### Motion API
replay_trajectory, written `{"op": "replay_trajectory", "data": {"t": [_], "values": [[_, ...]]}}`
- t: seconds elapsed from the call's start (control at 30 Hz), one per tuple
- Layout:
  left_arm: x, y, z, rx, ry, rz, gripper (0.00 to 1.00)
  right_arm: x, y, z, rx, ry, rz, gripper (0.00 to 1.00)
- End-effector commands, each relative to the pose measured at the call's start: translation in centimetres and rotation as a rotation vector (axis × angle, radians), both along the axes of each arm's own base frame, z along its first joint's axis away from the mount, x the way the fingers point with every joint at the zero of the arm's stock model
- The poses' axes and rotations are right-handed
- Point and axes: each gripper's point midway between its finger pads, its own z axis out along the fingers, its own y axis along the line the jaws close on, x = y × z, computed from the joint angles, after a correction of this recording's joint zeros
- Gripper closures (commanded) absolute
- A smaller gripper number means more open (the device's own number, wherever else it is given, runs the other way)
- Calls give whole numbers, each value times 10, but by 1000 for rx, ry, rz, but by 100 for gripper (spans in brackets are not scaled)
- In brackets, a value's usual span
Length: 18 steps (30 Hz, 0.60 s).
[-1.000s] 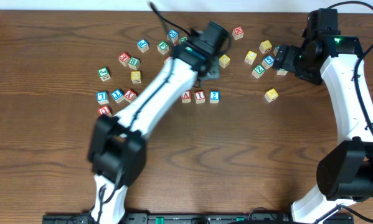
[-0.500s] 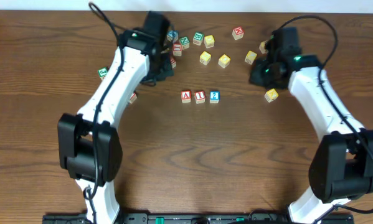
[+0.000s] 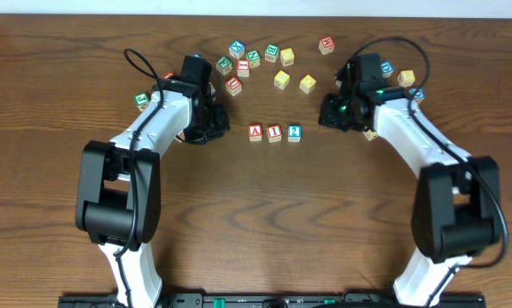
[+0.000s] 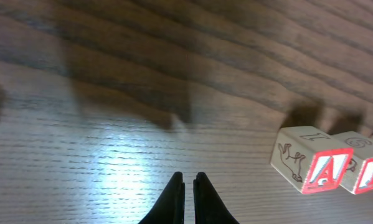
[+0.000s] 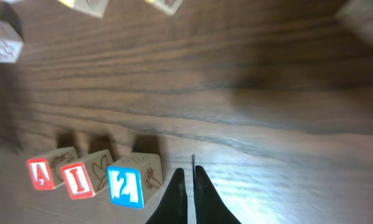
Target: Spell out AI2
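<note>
Bare worktop (image 3: 264, 222) is stretching near of the A-I-2 block row (image 3: 274, 132); left gripper (image 4: 188, 177) and right gripper (image 5: 187, 169) are flanking it, pressed together, empty

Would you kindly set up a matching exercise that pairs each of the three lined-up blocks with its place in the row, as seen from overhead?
Things:
1. A block
2. I block
3. 2 block

Places:
a. middle of the row
b. right end of the row, blue symbol
c. left end of the row, red symbol

Pairs: 1-c, 2-a, 3-b
</note>
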Motion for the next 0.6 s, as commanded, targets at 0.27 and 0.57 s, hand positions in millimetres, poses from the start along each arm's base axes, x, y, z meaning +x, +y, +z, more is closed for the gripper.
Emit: {"op": "replay_trajectory", "data": {"t": [0.27,0.57], "values": [[-4,-17,-2,-42,8,-38,93,-12,28,-32,52,97,-12,99],[-5,-22,-2,-35,13,-17,93,-17,35,-43,46,131,-30,99]]}}
